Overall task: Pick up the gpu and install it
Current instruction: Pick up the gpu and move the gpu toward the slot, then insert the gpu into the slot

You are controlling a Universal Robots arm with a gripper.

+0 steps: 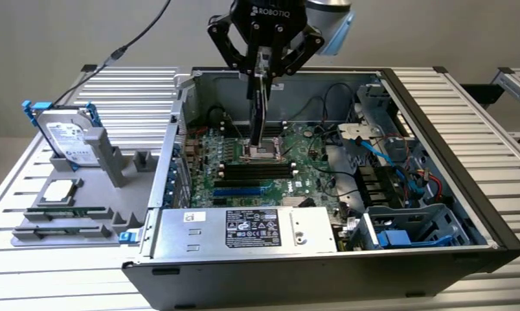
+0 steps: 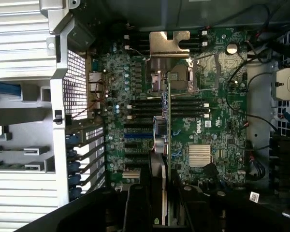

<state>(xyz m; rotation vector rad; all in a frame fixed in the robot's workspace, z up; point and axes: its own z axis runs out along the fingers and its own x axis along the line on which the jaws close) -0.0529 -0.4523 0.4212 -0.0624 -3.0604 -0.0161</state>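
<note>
Gripper point(image 1: 261, 70) fingers point(image 2: 137, 208) are clamped on the gpu point(image 1: 258, 110). It hangs long axis upright, its lower end pointing down at the motherboard point(image 1: 242, 172) near the case's point(image 1: 285, 285) far wall. The case also holds a power supply point(image 1: 242, 230) and cables. A gray stand point(image 1: 70, 214) toward the table's point(image 1: 467, 103) edge on the exterior view's left carries a hard drive point(image 1: 70, 139).

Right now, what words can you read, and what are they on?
"ROBOTIQ": on the gripper.
"DELL": on the motherboard.
Power supply label: too small to read.
Hard drive label: too small to read.
gpu, held by the gripper: nothing readable.
</note>
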